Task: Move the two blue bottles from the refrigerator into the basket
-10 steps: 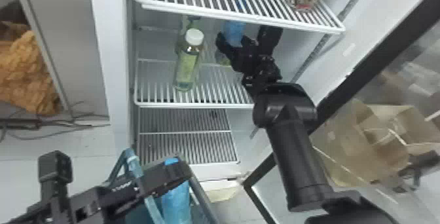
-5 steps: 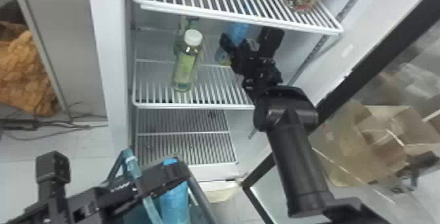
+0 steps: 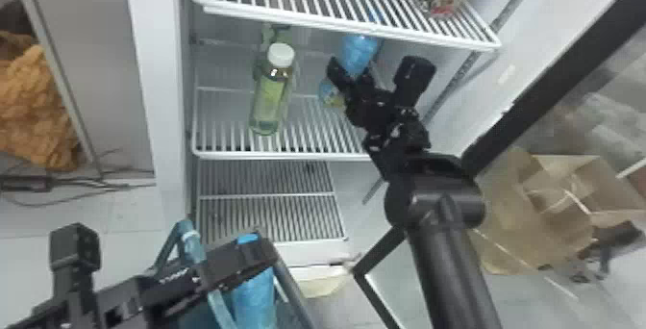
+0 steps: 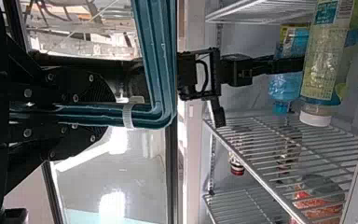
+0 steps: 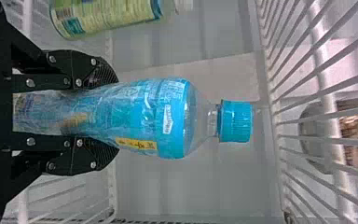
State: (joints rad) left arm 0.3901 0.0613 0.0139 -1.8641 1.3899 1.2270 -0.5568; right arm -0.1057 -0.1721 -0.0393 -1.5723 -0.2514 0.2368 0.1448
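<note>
As right hand has second blue bottle clamped, pick looks done — next, ease it out to basket, left hand gripping handle

White glare flares near the basket in the left wrist view, the refrigerator dimmer.

The head view looks down into the refrigerator, left wrist from outside, right up close; all share its shelves.
</note>
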